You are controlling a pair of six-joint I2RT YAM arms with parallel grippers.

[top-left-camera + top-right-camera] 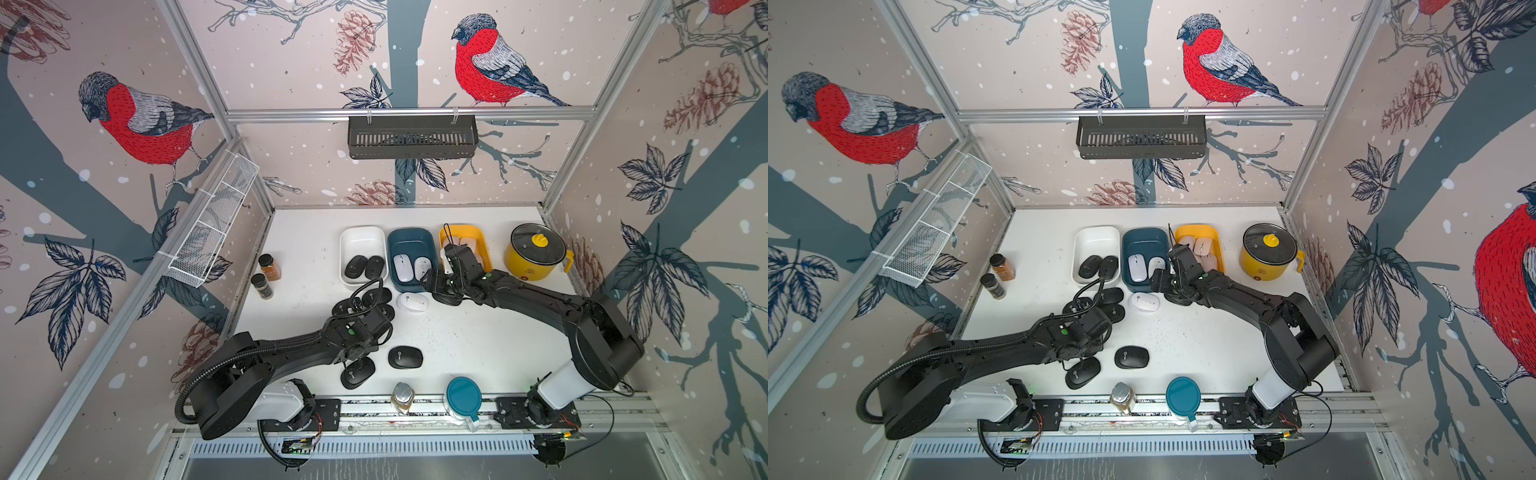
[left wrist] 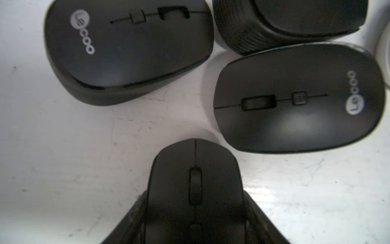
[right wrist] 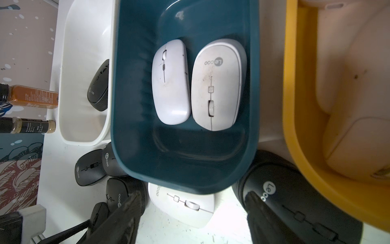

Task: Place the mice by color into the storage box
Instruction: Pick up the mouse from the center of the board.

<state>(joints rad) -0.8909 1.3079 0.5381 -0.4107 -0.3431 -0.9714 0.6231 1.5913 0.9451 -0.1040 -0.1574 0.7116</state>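
Black and glossy, the gripped mouse [image 2: 195, 181] sits between the fingers [image 2: 137, 213] of the left gripper [image 2: 194, 211], which are clamped on its two sides. Whether it is lifted from the white surface [image 2: 63, 158] I cannot tell. Three other black mice lie close in front of it in the left wrist view. In a top view more loose black mice [image 1: 405, 357] lie on the surface around the left arm, some beside its wrist and some nearer to the front rail. A loose white mouse [image 1: 412, 301] lies just in front of the dark teal box [image 1: 411, 241]. This box stands in the middle of a row of three at the back and holds two white mice [image 1: 402, 267] side by side. The white box [image 1: 361, 239] on one side of it holds two black mice [image 1: 355, 266], and the yellow box [image 1: 1196, 228] on the other side holds pale pink mice [image 1: 1202, 246]. The right gripper [image 3: 193, 196] hovers over the loose white mouse with its fingers [image 3: 126, 211] apart, not touching it. One finger is in front of another black mouse [image 3: 295, 200] that lies beside the yellow box. Further out stand a yellow pot [image 1: 536, 257] with a glass lid, two spice jars [image 1: 269, 266] at the far left, and a round teal lid [image 1: 463, 395] and a small glass jar [image 1: 402, 397] at the front rail.
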